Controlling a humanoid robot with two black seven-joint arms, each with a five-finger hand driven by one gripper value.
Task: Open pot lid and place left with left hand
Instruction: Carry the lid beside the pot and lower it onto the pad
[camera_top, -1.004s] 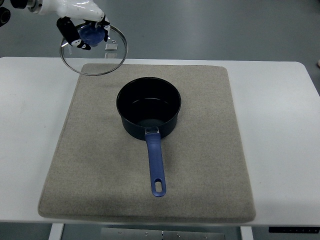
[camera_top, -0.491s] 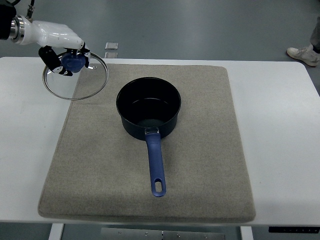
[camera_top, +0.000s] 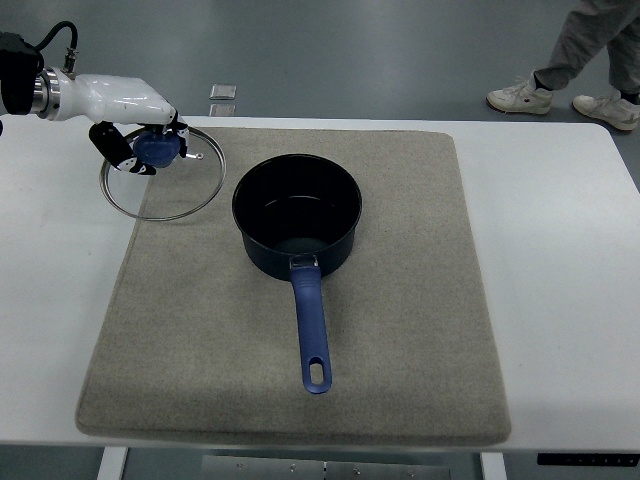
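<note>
A dark blue pot (camera_top: 297, 213) stands uncovered in the middle of the grey mat (camera_top: 400, 330), its blue handle (camera_top: 313, 335) pointing toward me. To its upper left, my left hand (camera_top: 150, 140) is shut on the blue knob (camera_top: 156, 148) of the glass lid (camera_top: 163, 175). The lid hangs over the mat's far left corner and the white table; whether it touches the surface I cannot tell. My right arm does not show.
The white table (camera_top: 560, 250) extends to both sides of the mat. A person's legs and white shoes (camera_top: 520, 97) appear at the top right, beyond the table. A small silver square (camera_top: 222, 92) lies on the floor behind the table.
My left hand carried the lid down and leftward from above the table's far edge, then slightly back right, and it now sits lower by the mat's corner. A person walked in at top right.
</note>
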